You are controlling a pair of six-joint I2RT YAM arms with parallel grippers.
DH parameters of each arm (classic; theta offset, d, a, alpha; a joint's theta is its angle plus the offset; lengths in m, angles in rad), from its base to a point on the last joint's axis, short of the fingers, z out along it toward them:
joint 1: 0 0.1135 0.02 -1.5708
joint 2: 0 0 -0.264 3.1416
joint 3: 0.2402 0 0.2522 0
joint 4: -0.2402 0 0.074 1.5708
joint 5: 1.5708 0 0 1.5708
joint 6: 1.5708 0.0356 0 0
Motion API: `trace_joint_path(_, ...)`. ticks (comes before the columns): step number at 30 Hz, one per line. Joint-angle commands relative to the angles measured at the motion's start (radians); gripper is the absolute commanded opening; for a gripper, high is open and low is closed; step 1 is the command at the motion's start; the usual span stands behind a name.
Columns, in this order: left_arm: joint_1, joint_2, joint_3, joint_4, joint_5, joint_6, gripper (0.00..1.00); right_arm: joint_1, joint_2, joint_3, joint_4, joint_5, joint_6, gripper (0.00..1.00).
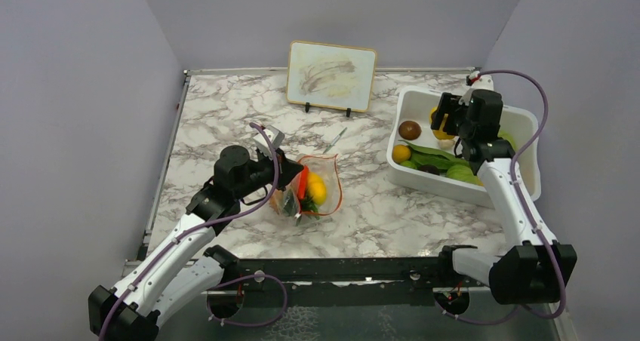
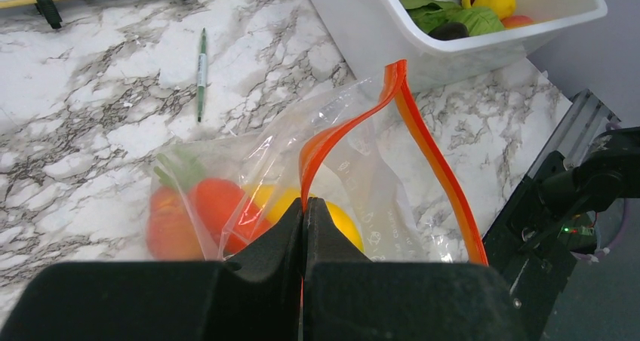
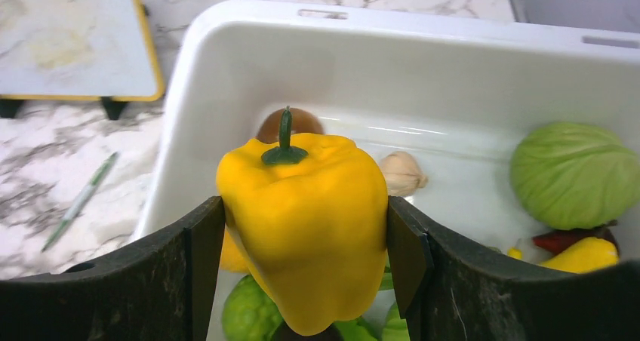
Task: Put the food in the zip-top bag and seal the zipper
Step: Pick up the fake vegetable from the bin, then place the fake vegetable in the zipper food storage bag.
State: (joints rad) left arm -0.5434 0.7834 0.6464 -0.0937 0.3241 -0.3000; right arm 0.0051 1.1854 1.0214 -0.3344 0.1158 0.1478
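The clear zip-top bag (image 1: 313, 190) lies mid-table with its mouth held up. It holds a red-orange fruit (image 2: 215, 209) and a yellow one (image 2: 343, 224). My left gripper (image 2: 304, 205) is shut on the red-orange zipper strip (image 2: 423, 141) at the left side of the mouth; it also shows in the top view (image 1: 293, 176). My right gripper (image 3: 306, 228) is shut on a yellow pepper (image 3: 306, 220) and holds it above the white bin (image 3: 392, 35); it also shows in the top view (image 1: 447, 118).
The white bin (image 1: 521, 122) at the right holds a brown round fruit (image 1: 410, 130), an orange fruit (image 1: 401, 153), green leaves (image 1: 438, 158), a cabbage (image 3: 573, 175) and garlic (image 3: 402, 173). A green and white pen (image 2: 201, 73) lies behind the bag. A framed board (image 1: 332, 75) stands at the back.
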Motion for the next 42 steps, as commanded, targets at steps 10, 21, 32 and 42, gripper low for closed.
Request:
trace_joint_path(10, 0.002, -0.014, 0.015, -0.009, -0.016, 0.019, 0.00, 0.088, -0.158, -0.053, 0.047, -0.402, 0.147, 0.50)
trace_joint_path(21, 0.002, 0.007, 0.031, 0.058, -0.005, -0.051, 0.00, 0.332, -0.183, -0.068, 0.157, -0.547, 0.174, 0.52)
trace_joint_path(32, 0.001, 0.046, 0.105, 0.077, 0.060, -0.128, 0.00, 0.469, -0.263, -0.187, 0.464, -0.868, 0.160, 0.52)
trace_joint_path(42, 0.001, 0.065, 0.160, 0.054, 0.095, -0.179, 0.00, 0.701, -0.183, -0.186, 0.559, -0.815, 0.092, 0.53)
